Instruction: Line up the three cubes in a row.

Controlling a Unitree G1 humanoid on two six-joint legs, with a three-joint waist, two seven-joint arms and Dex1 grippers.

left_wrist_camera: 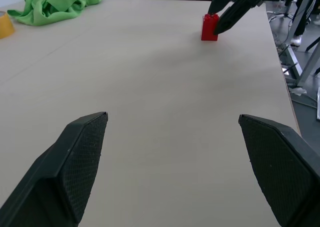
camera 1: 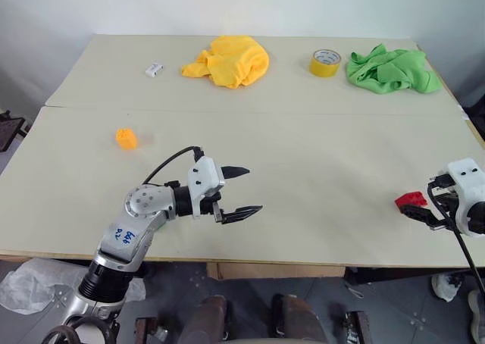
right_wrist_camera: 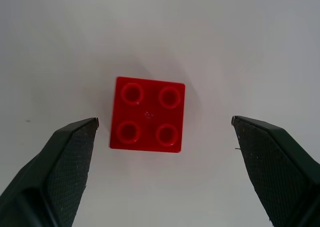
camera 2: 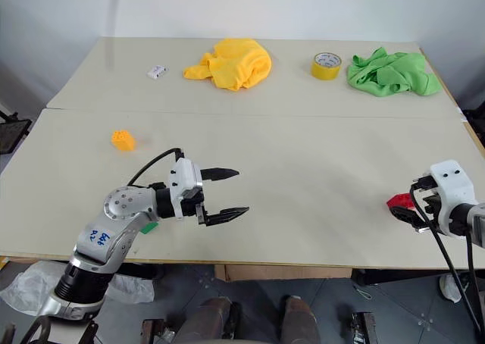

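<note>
Right gripper (right_wrist_camera: 165,132) spread wide above red cube (right_wrist_camera: 147,113), no contact.
Left gripper (camera 1: 242,191) likewise released, mid-table; red cube near right edge, orange-yellow cube (camera 1: 126,138) far left.

Head stereo overlooking table (camera 1: 318,207), wrist views low, sharing red cube (right_wrist_camera: 147,113)

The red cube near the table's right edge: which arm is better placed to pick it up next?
The right. The right gripper hangs open directly over the red cube, one finger at each side. The left gripper is open too, but far away.
</note>
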